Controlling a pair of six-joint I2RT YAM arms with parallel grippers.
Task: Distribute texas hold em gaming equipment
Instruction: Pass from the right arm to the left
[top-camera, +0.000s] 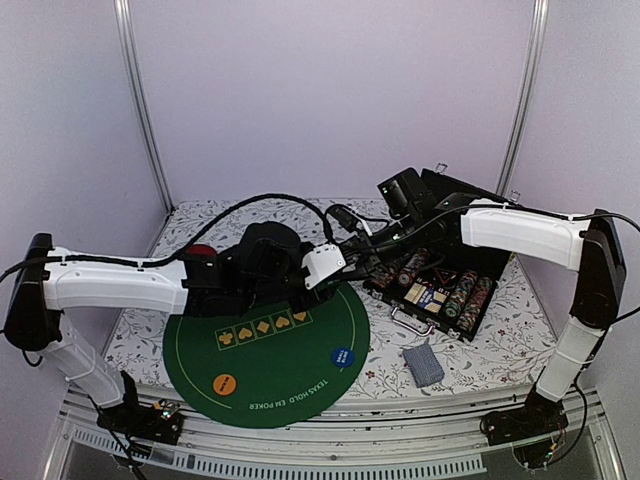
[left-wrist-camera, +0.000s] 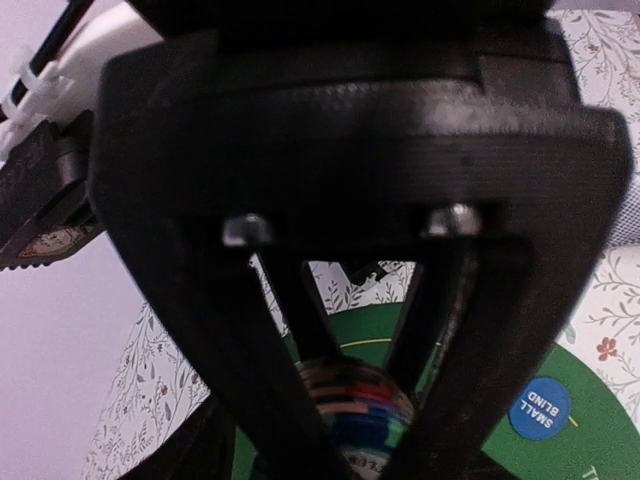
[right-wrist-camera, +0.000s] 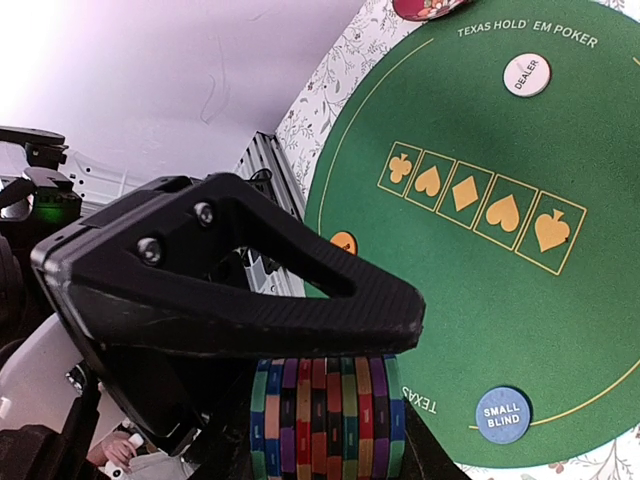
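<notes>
At the far side of the green mat (top-camera: 270, 365), the left gripper (left-wrist-camera: 355, 432) has its fingers part open at a chip stack (left-wrist-camera: 350, 395) with red, blue and green stripes. The right gripper (right-wrist-camera: 385, 390) clamps a many-coloured chip row (right-wrist-camera: 325, 420). A blue button (top-camera: 342, 356), an orange button (top-camera: 226, 383) and a white button (right-wrist-camera: 526, 75) lie on the mat. The cards (top-camera: 423, 362) lie just beside it.

blue button (top-camera: 342, 357)=1 | orange button (top-camera: 225, 383)=1 | white button (right-wrist-camera: 527, 75)=1 | card deck (top-camera: 423, 363)=1 | green mat (top-camera: 270, 370)=1 | chip case (top-camera: 497, 265)=1
</notes>
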